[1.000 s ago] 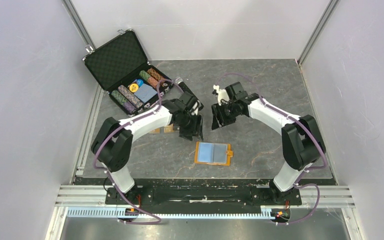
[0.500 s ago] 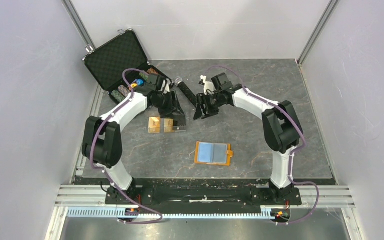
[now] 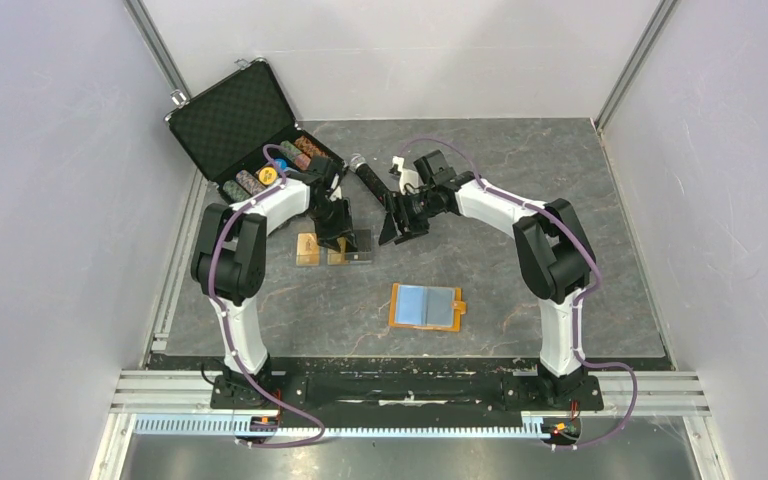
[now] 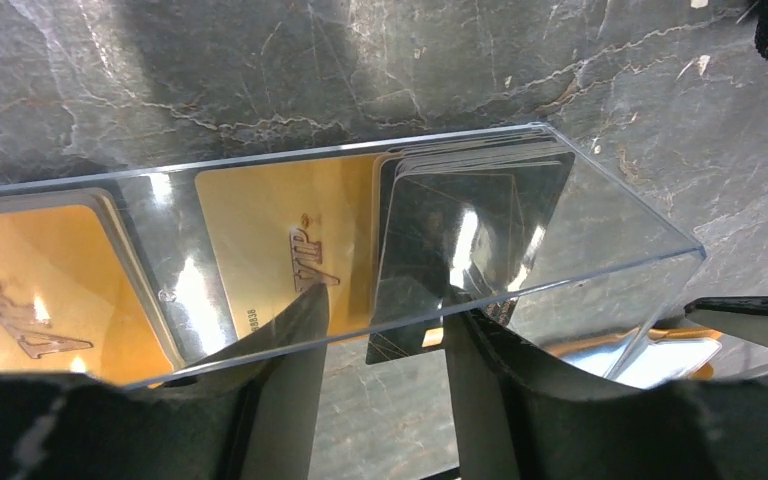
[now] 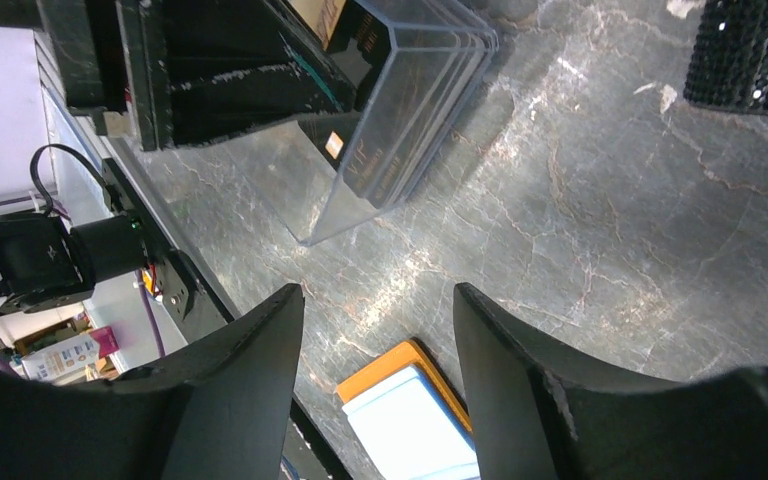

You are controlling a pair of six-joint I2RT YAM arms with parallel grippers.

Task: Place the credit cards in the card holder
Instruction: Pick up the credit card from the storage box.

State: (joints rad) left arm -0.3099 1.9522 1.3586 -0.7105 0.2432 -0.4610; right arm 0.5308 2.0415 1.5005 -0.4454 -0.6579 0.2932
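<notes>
The credit cards (image 4: 270,240) sit in a shallow clear box (image 4: 610,230) of hard, glossy plastic with straight walls and sharp corners. Some are smooth gold-tan with a darker brown "VIP" mark. A fanned stack at the box's right end is shiny black with rounded corners. The box rests flat on the surface (image 3: 520,200), a dark grey slab veined like marble.

The card holder (image 3: 425,307) lies open and flat, well apart from the box, nearer the arm bases. It is a thin orange rectangle with a pale blue lining and a small tab on one side.

At the far left corner stands an open black case (image 3: 235,120) with an egg-crate foam lid and rows of striped chips (image 3: 260,180). A studded black object (image 5: 750,45) lies near the box.

The left claw (image 4: 385,310) hangs over the near wall of the box with its fingers spread and nothing pinched between them. Whether the tips touch the plastic I cannot tell.

The right claw (image 5: 378,300) is just beside the box. It is spread too and holds nothing, with bare surface and a corner of the card holder visible between its fingers.
</notes>
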